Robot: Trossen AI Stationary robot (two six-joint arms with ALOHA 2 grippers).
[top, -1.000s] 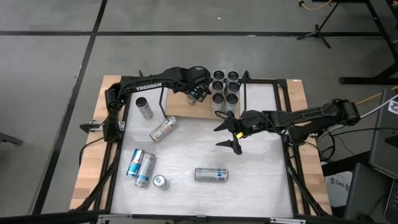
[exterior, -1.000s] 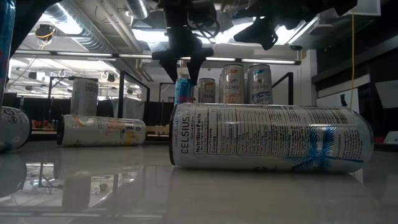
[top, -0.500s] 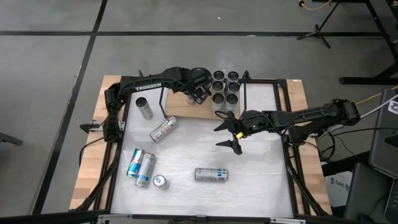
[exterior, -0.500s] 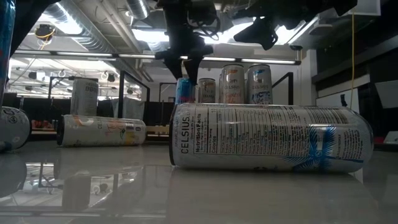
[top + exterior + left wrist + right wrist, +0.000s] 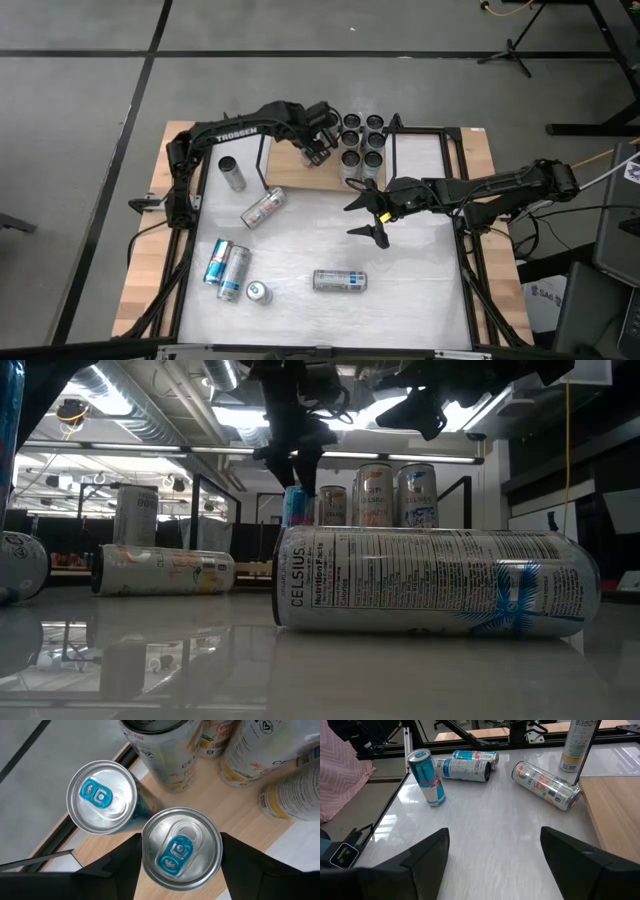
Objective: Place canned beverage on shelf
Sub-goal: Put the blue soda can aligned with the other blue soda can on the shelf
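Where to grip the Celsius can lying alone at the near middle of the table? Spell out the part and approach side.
Take the lying Celsius can across its mid-body, coming straight down from above. It lies on its side, long axis left-right, so fingers should straddle the round wall front and back. Nothing crowds it. The right tool, open, hangs closest.

Lab: exposed ceiling ducts (image 5: 130,415), tripod (image 5: 512,45)

A pink cloth (image 5: 342,775) lies bunched beside the white tabletop (image 5: 420,290).
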